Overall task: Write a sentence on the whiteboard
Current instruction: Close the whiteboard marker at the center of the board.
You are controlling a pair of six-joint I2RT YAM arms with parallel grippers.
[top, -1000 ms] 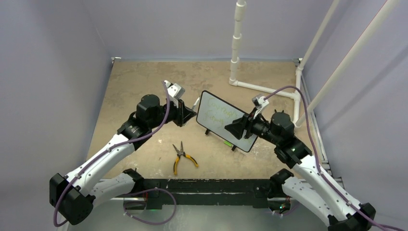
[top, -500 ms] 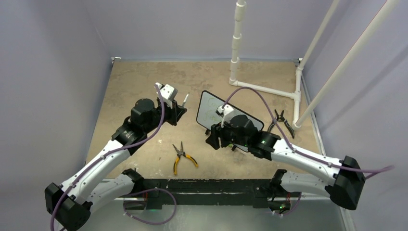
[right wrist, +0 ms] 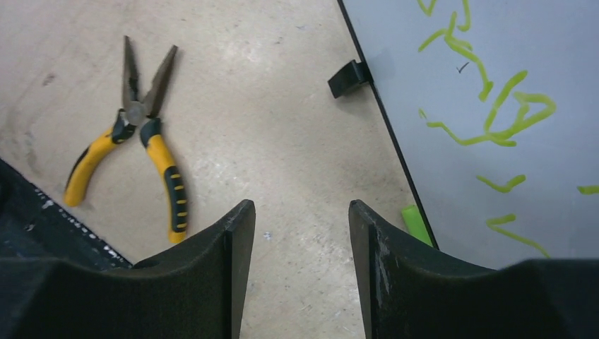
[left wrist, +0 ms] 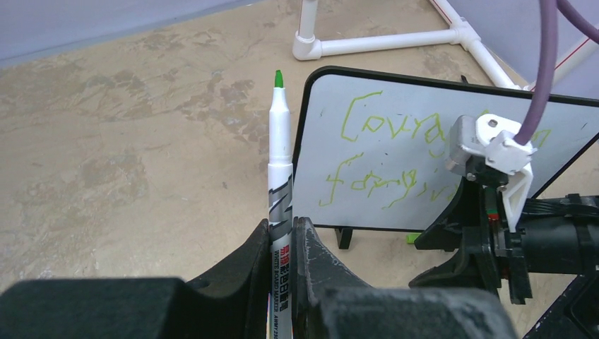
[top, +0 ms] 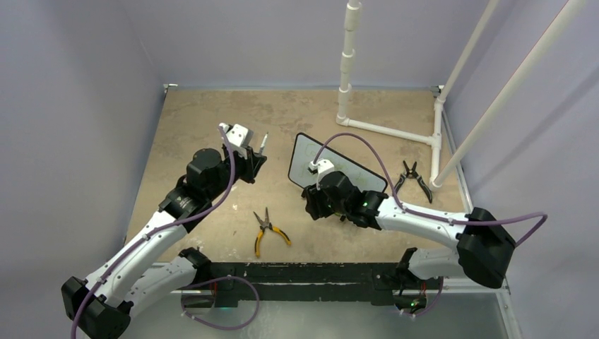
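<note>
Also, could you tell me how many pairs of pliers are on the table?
2. The yellow-handled pliers lie near the front edge of the table; the black pliers lie right of the whiteboard, by the white pipe. Others may be hidden.

**Whiteboard standing, two green rows on its face**

You'll find the whiteboard (top: 302, 152) standing on its little black feet near the middle of the bench (top: 198, 127). It is turned at a slant, with its left end farther back. It is white-grey, with a thin black frame and rounded corners. The sentence (left wrist: 367, 127) crosses its face in two rows of thin green scrawl, hard to read.
</note>
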